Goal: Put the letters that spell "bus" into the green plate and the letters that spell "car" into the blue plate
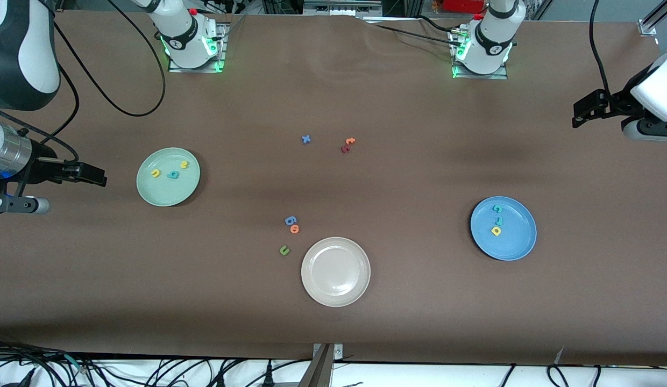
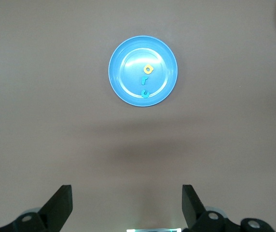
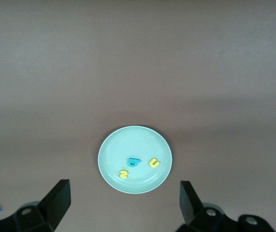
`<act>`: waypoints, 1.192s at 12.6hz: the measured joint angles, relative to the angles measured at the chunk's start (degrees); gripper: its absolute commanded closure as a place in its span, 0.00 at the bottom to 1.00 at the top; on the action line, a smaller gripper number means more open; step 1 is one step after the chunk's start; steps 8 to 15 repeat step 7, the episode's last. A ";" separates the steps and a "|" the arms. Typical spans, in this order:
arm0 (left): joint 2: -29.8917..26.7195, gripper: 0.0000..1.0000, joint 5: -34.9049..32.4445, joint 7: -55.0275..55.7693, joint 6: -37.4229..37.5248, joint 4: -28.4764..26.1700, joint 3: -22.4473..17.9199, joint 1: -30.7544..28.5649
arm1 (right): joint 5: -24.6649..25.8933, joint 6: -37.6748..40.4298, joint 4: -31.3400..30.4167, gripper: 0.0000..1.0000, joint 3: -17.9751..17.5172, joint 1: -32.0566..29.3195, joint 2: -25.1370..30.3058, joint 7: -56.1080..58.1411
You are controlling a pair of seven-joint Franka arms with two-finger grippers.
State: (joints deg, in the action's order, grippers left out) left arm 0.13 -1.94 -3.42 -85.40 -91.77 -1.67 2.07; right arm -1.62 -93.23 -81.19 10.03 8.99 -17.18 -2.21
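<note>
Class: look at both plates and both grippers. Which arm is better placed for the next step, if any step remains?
Neither. The pale green plate holds teal b, yellow u, yellow s; the round blue plate holds teal c, teal r, yellow a. The left gripper and right gripper hang open and empty, high over the brown table.

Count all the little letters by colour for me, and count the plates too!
Yellow letters: 3 (u, s, a)
Teal letters: 3 (b, c, r)
Blue letters: 2 ()
Orange letters: 2 ()
Dark red letter: 1
Olive-green letter: 1
Plates: 3 (green, blue, beige-white)
Total: 12 letters, 3 plates
</note>
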 measured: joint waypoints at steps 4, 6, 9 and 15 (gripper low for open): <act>0.40 0.00 0.00 0.00 -0.11 0.00 -0.22 -0.10 | 0.00 -0.01 0.00 0.00 0.00 0.00 -0.01 0.00; 0.40 0.00 0.00 0.00 -0.11 0.00 -0.23 -0.10 | 0.00 -0.01 0.00 0.00 0.00 0.00 -0.01 0.00; 0.39 0.00 0.00 0.00 -0.12 0.00 -0.24 -0.10 | 0.00 -0.01 0.00 0.00 0.00 0.00 -0.01 0.00; 0.39 0.00 0.00 0.00 -0.12 0.00 -0.24 -0.10 | 0.00 -0.01 0.00 0.00 0.00 0.00 -0.01 0.00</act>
